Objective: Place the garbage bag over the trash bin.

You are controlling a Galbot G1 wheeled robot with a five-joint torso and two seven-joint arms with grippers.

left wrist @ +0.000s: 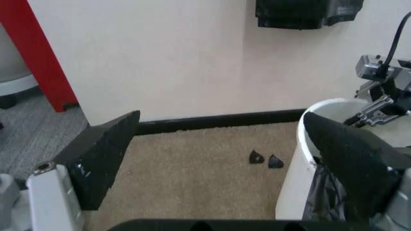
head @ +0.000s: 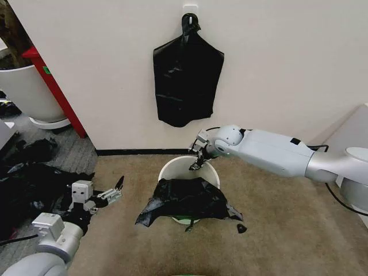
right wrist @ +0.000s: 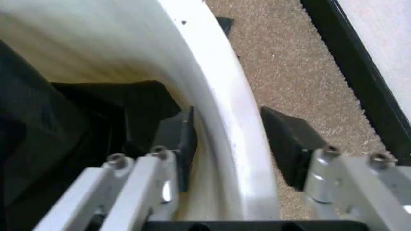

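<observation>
The trash bin (head: 172, 167), a small cream-white bucket, stands on the carpet below the wall. The garbage bag (head: 190, 201) lies crumpled over its near half, spilling past the front rim and partly down inside (right wrist: 77, 120). My right gripper (head: 198, 156) is at the bin's far rim (right wrist: 218, 96). It is open (right wrist: 231, 132), with one finger inside the wall and the other outside, a gap showing by the outer pad. My left gripper (head: 115, 192) hovers open, left of the bin and apart from it (left wrist: 222, 117). The bin's side (left wrist: 292, 173) shows by its right finger.
A knotted bunch of flat black bags (head: 187, 86) hangs on the wall above the bin. A heap of black material (head: 34, 178) lies at left, with a large white tub (head: 23, 86) and a red post (head: 54, 86) behind. Small black scraps (head: 241, 228) lie on the carpet.
</observation>
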